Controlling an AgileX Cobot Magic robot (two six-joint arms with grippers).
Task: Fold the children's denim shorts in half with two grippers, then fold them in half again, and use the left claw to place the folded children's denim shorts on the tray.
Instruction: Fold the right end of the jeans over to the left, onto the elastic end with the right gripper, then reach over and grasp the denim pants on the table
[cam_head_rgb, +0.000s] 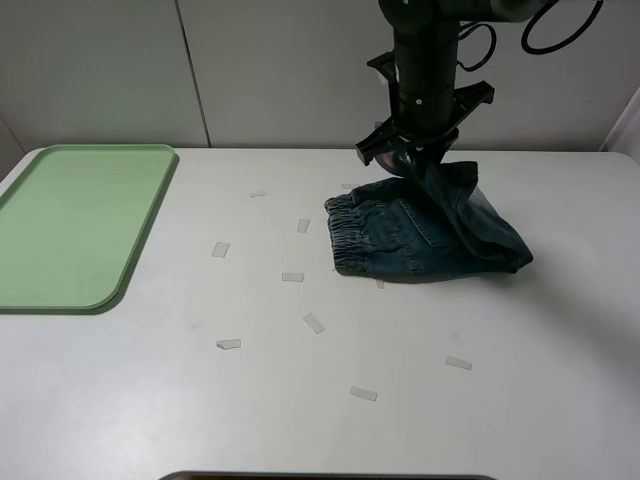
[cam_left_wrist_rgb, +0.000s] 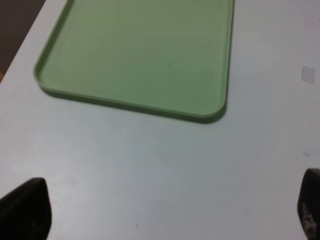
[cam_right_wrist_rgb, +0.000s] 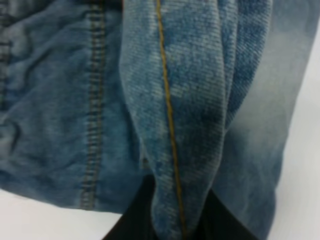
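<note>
**High view.** The tray (cam_head_rgb: 60, 230) sits on the white table (cam_head_rgb: 300, 430), and I take it as my reference. The denim shorts (cam_head_rgb: 420, 245) lie well apart from the tray, off its right-hand long rim. They are in a rumpled heap on the table with the gathered waistband turned toward the tray. The right gripper (cam_head_rgb: 416, 155) hangs over the rear edge of the heap. A flap of denim runs up into it, lifted clear of the rest. Small clear tape strips (cam_head_rgb: 292, 276) are scattered on the table between the tray and the shorts.

**Left wrist view.** The left claw (cam_left_wrist_rgb: 167, 210) is released, its jaws spread wide. I see only its two black fingertips (cam_left_wrist_rgb: 25, 210) at the frame's corners, with bare table between them and nothing held. It hovers above the table outside the tray (cam_left_wrist_rgb: 150, 60), near one rim and a rounded corner. One tape strip (cam_left_wrist_rgb: 308, 74) lies just beside the tray.

**Right wrist view.** Denim fills the frame — washed blue, with a double row of stitching. The right gripper (cam_right_wrist_rgb: 172, 222) is clenched on the shorts (cam_right_wrist_rgb: 60, 100). A raised fold with a mustard seam down its crest is pinched between the dark fingertips (cam_right_wrist_rgb: 222, 225). A sliver of white table shows past the cloth.
</note>
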